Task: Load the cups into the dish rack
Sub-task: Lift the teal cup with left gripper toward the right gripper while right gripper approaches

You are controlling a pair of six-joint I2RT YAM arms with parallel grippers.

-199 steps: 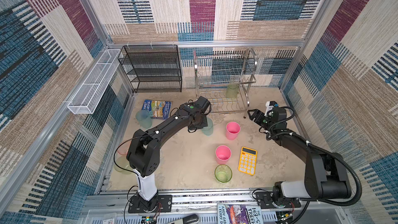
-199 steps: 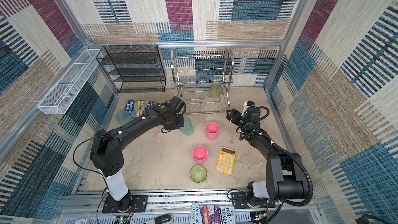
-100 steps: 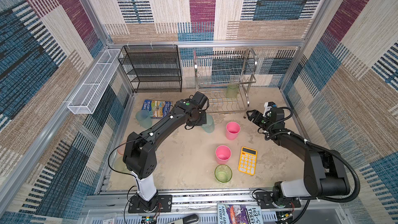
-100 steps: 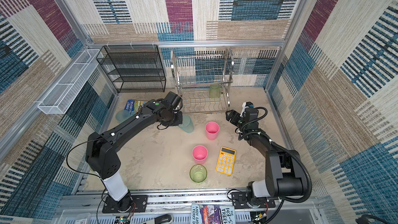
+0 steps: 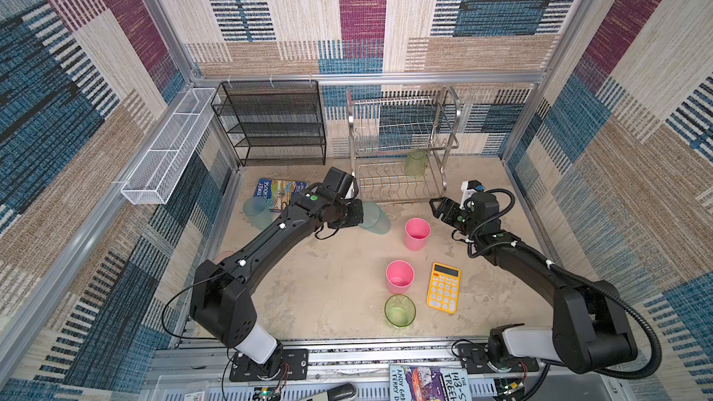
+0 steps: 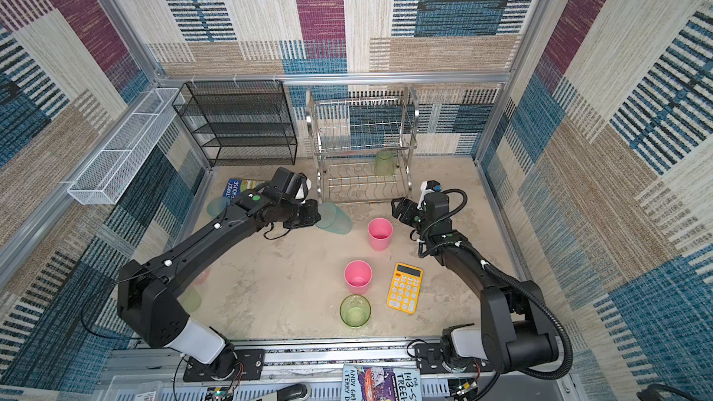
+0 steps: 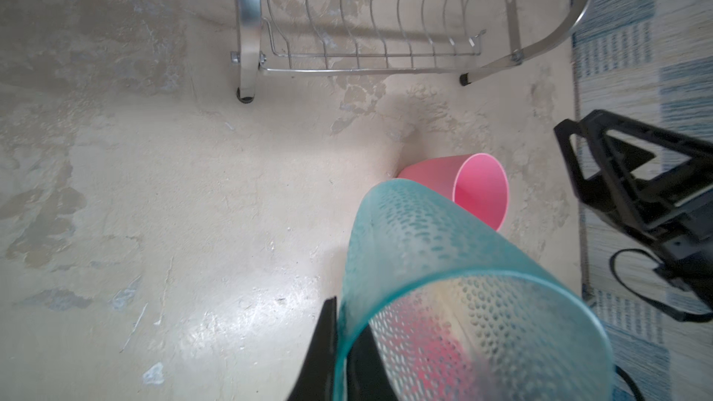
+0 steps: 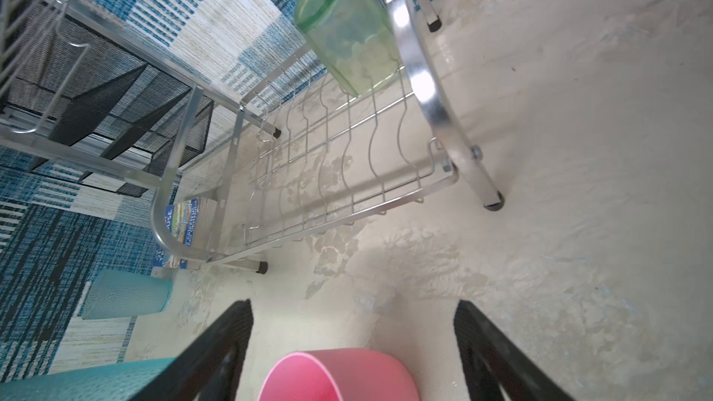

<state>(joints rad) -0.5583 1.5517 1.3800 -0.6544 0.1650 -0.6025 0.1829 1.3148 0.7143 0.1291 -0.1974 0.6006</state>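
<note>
Two things could go wrong from here. First, the left jaws are fully closed on only the thin rim wall of the frosted teal-blue plastic tumbler (image 7: 443, 264), one jaw inside the mouth and one outside. The tumbler hangs tilted on its side, apparently off the desk (image 5: 328, 283), with its base pointing away from the jaws. So slight a pinch may let the slick plastic swivel or slip, most likely if the base knocks the curved tubular side frame of the two-tier shiny steel wire dish rack (image 5: 401, 129), which stands just ahead of these jaws.

Second, both arms crowd the same stretch in front of the rack's lower tier. The right jaws stand wide apart and hold nothing. An opaque pink plastic tumbler (image 8: 335, 376) stands upright just below the gap between them, and I see no contact. A careless swing by either arm could tip it or bring the arms together.

One translucent green plastic tumbler (image 8: 347, 28) already sits, apparently mouth down, on the lower tier beyond the right jaws, so a tumbler set down there must keep clear of it.
</note>
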